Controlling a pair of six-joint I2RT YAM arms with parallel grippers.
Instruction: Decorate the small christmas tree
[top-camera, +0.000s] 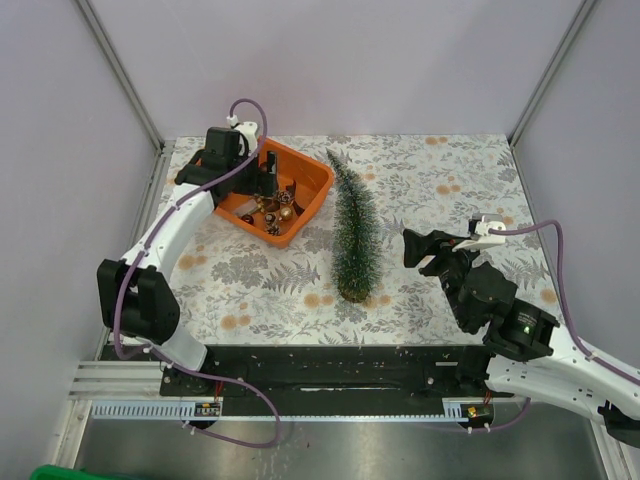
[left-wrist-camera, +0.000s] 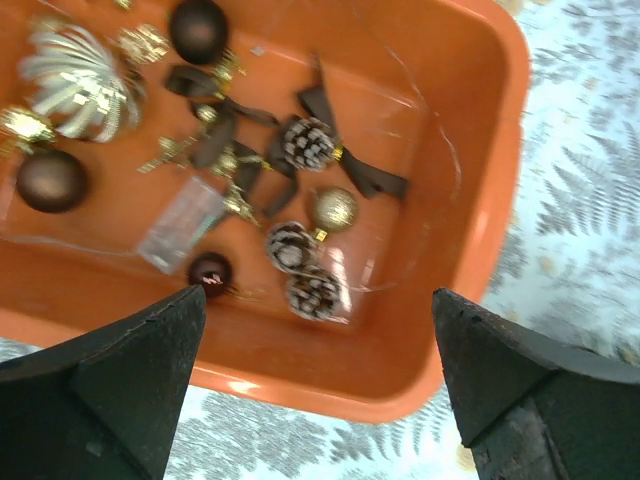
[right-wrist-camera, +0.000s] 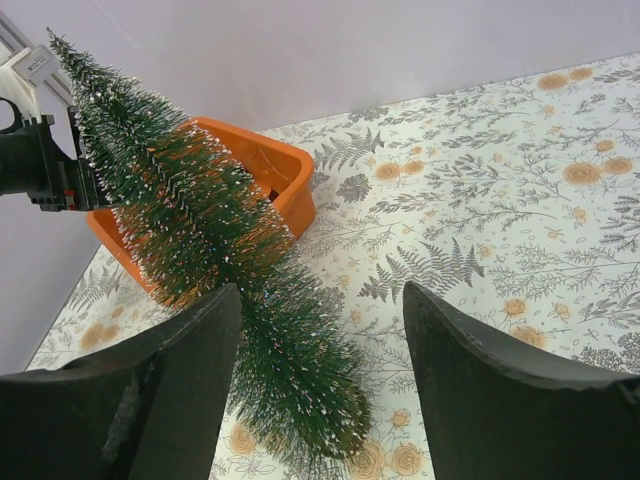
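The small christmas tree (top-camera: 352, 232), dark green with white frosting, stands on the floral table at the centre, its lower needles (right-wrist-camera: 290, 380) just beyond my right fingers. Left of it is the orange tray (top-camera: 318, 178) of ornaments: brown balls (left-wrist-camera: 50, 180), a silver ribbed bauble (left-wrist-camera: 75, 80), frosted pine cones (left-wrist-camera: 308, 142), a gold glitter ball (left-wrist-camera: 335, 208) and dark ribbons. My left gripper (top-camera: 268, 182) (left-wrist-camera: 318, 300) hovers wide open over the tray's near rim (left-wrist-camera: 400, 390), holding nothing. My right gripper (top-camera: 413, 250) (right-wrist-camera: 322, 290) is open and empty, right of the tree and pointing at it.
Pale walls with metal corner posts (top-camera: 120, 70) close the table in on three sides. A black rail (top-camera: 330, 365) runs along the near edge by the arm bases. The tray sits near the back left corner, close to the tree.
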